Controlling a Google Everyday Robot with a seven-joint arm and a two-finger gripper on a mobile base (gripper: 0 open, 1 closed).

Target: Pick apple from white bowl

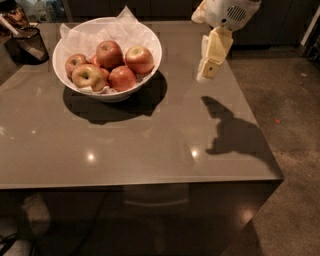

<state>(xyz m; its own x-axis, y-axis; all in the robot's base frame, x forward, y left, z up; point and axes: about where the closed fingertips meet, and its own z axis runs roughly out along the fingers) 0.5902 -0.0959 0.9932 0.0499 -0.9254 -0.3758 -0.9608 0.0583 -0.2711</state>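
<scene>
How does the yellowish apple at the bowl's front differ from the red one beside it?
The yellowish apple is mostly yellow-green, the red apple dark red. The yellowish apple shows its stem dimple; the red apple does not. Both lie in the white bowl; the end effector hangs over the table's right side.

white rounded wrist housing (227, 10) with a dotted vent grille (234, 12), pale yellow blocky gripper (206, 72) below it, over the far right of the table (150, 145)

Dim room, lit from overhead: two small glare spots glint on the glossy table (150, 145), a heavy shadow pools beside the white bowl (112, 94), and the gripper (207, 72), hanging over the table's far right, throws a dark shadow nearer the camera
</scene>
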